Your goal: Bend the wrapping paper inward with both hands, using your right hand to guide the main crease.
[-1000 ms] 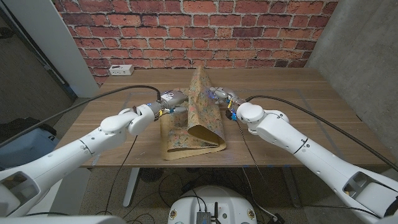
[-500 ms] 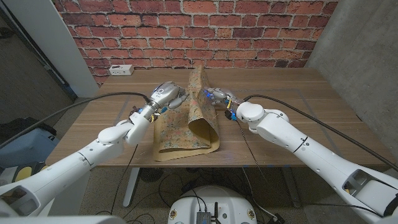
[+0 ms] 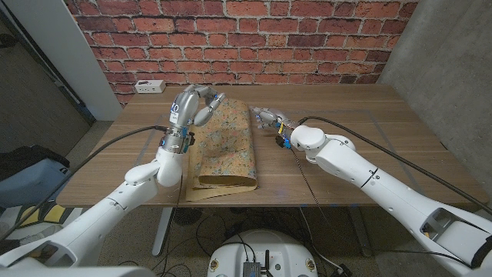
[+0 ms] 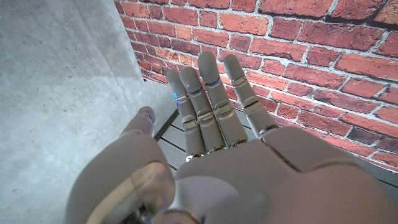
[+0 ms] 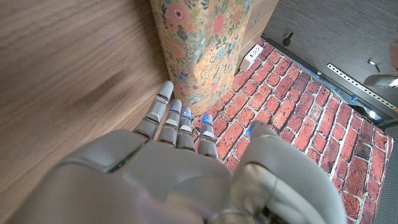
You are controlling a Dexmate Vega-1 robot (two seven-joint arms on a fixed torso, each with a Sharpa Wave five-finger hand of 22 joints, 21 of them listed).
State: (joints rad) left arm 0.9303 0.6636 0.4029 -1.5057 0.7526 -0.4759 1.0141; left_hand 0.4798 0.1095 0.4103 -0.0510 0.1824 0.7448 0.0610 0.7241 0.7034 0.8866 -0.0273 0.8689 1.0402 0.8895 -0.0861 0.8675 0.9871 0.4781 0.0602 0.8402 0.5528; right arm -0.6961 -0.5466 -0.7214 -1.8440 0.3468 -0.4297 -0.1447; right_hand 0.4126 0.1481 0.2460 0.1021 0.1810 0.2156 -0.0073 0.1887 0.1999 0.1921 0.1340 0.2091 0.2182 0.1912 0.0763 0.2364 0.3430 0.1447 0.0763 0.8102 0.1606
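lying folded on table [image 3: 346,108]: wrapping paper [image 3: 224,146] | left hand [image 3: 192,104] raised, empty, fingers partly curled | right hand [image 3: 265,117] beside paper, released

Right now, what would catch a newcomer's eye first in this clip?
The floral wrapping paper, folded over on itself at the middle of the wooden table. The left hand is raised above its far left corner, fingers partly curled, and the right hand sits beside its right edge. A red brick wall stands behind.

The floral-printed brown wrapping paper [image 3: 224,148] looks matt and kraft-like. The brown wooden worktop [image 3: 346,131] has smooth, visible grain. Both hands, left [image 3: 190,105] and right [image 3: 268,118], have smooth grey plastic shells. The red brick wall [image 3: 254,38] is rough.
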